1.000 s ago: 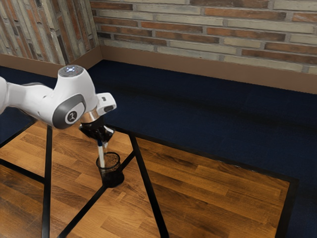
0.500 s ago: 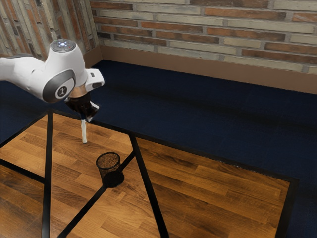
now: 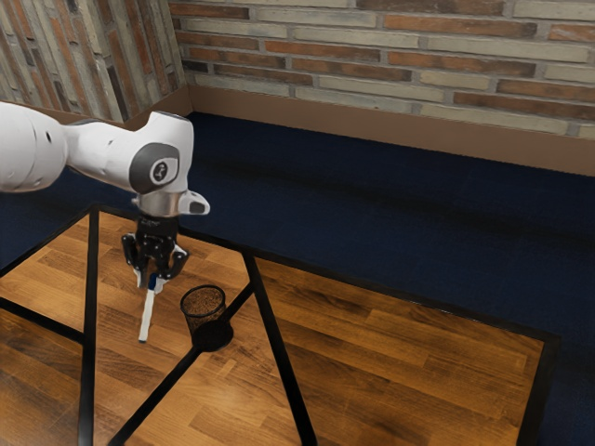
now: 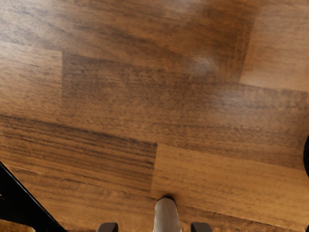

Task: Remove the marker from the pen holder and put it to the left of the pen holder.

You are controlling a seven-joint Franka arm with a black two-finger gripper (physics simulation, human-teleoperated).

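Note:
My gripper [image 3: 152, 282] is low over the table on the exterior view's left of the black mesh pen holder [image 3: 206, 314], its fingers spread. Between them is the white marker [image 3: 147, 316], blue end up and slightly tilted, its lower end at or close to the wood. In the wrist view the marker [image 4: 167, 216] stands between the fingertips of my gripper [image 4: 154, 227], with a gap on either side. A dark rounded edge of the pen holder [image 4: 307, 155] shows there too.
Black strips cross the wooden table [image 3: 400, 362], one running under the pen holder. A black strip [image 4: 21, 205] appears in a corner of the wrist view. Brick walls [image 3: 372, 56] stand beyond the dark blue floor [image 3: 372, 214].
The marker has come out of the pen holder and over to the exterior view's left, then down toward the table. My hand has turned and lowered, and its fingers have opened around the marker.

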